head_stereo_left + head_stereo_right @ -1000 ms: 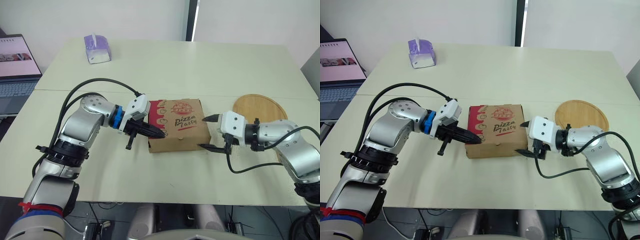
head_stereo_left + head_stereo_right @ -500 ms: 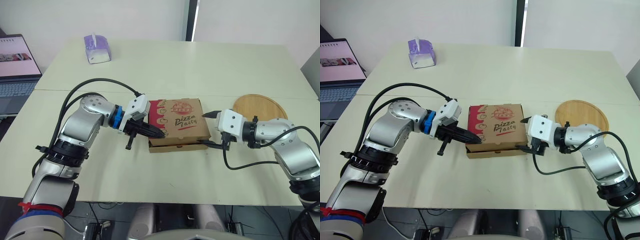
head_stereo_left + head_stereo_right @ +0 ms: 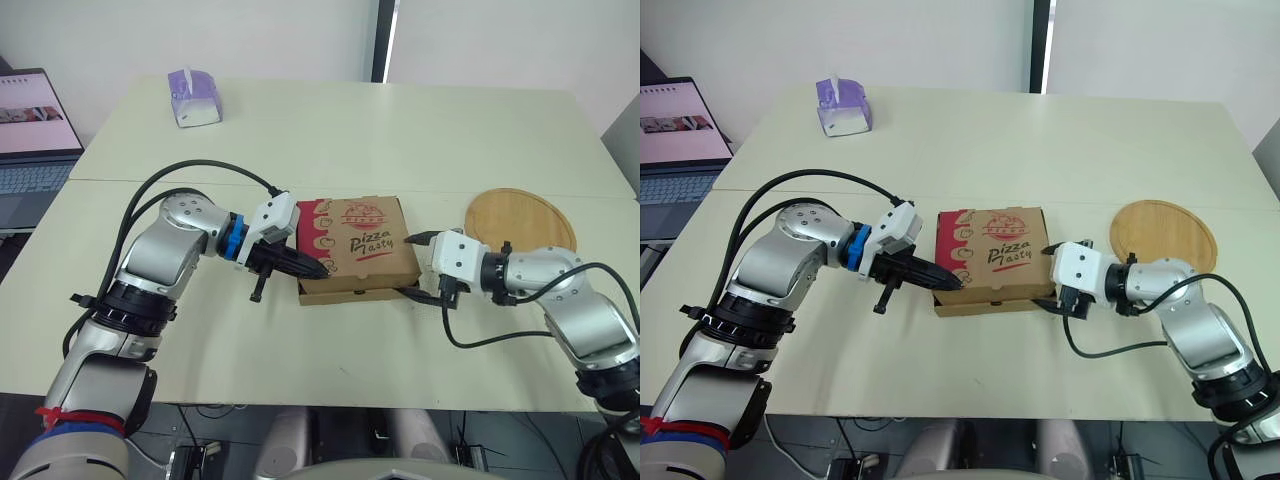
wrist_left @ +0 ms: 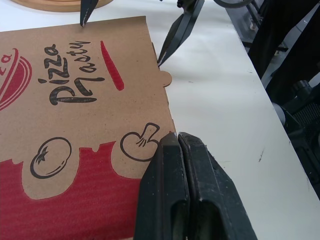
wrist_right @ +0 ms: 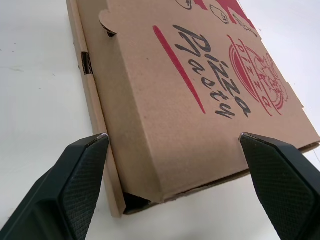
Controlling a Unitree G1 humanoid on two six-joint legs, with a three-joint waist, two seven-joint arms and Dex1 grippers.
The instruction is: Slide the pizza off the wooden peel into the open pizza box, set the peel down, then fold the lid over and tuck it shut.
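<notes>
Brown corrugated cardboard forms the pizza box [image 3: 358, 250], printed with a red band and black "Pizza Tasty" lettering. It sits near the middle of the table's [image 3: 400, 130] front edge, and the round wooden peel [image 3: 520, 218] lies flat by the table's right edge. The lid [image 5: 200, 100] is folded down, but a dark gap shows along the front and at 1 corner, so the tuck looks unfinished. The left gripper [image 4: 177, 137] has its 2 fingers pressed together, holding nothing, with the tips at the lid's front edge. The right gripper [image 3: 413, 266] is spread wide and empty, straddling the box's right side. To finish well, the left should probably pin the lid flat while the right eases the side flap inside the base wall, pushing gently so the box does not skid.
</notes>
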